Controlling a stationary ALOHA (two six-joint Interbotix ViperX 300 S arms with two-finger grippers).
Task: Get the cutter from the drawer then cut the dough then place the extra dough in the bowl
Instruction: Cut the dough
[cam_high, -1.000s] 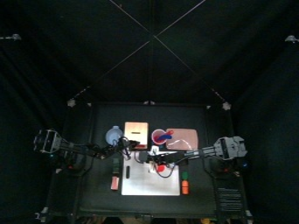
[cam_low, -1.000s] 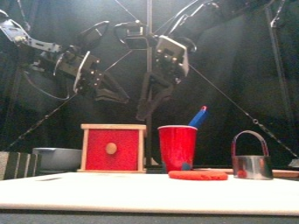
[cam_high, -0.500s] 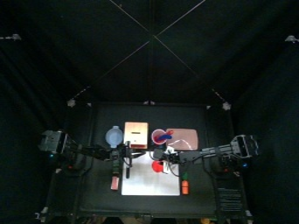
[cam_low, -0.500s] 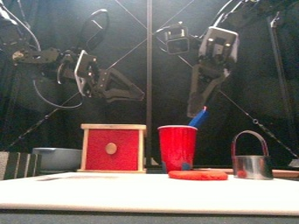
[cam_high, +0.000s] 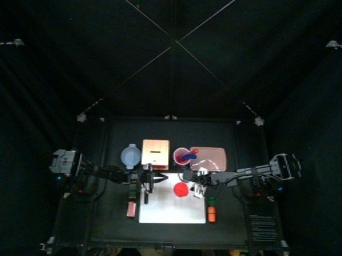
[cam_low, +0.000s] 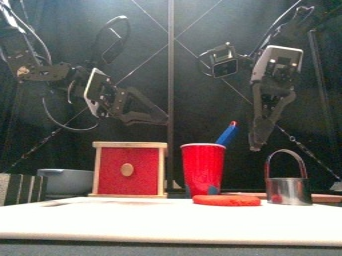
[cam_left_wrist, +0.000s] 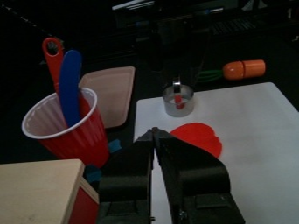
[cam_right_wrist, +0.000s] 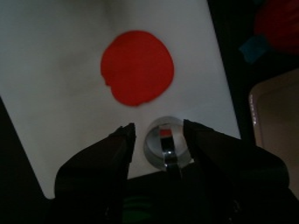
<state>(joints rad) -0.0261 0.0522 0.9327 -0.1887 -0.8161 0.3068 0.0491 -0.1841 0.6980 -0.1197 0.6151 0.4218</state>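
Over the last second the right gripper (cam_low: 257, 140) has been swung rightward from above the red cup (cam_low: 203, 168). It is now hung over the cutter (cam_low: 285, 180), well clear of it. Its jaws are spread and nothing is gripped. The left gripper (cam_left_wrist: 158, 162) has been pulled back left, high near the wooden box (cam_low: 130, 168); its jaws are closed on nothing.

The cutter is stood upright on the white cutting board (cam_high: 171, 208), just beside the dough (cam_low: 226, 200) and apart from it. The drawer front is seen flush. The fetch step is judged done, and a pick of the cutter is being lined up.

- Right wrist view: the cutter is framed between the jaws and the dough is shown as a whole, uncut disc. Only its edge is given by the front view.
- Front view: the height gap over the cutter is shown, and the bowl (cam_low: 64, 180) left of the box, absent from both wrist views.
- Left wrist view: the blue knife (cam_left_wrist: 70, 83) and the red knife (cam_left_wrist: 52, 57) are shown in the cup, with the pink tray (cam_left_wrist: 111, 92) behind. An orange toy (cam_left_wrist: 246, 68) is seen on the worktop off the board.
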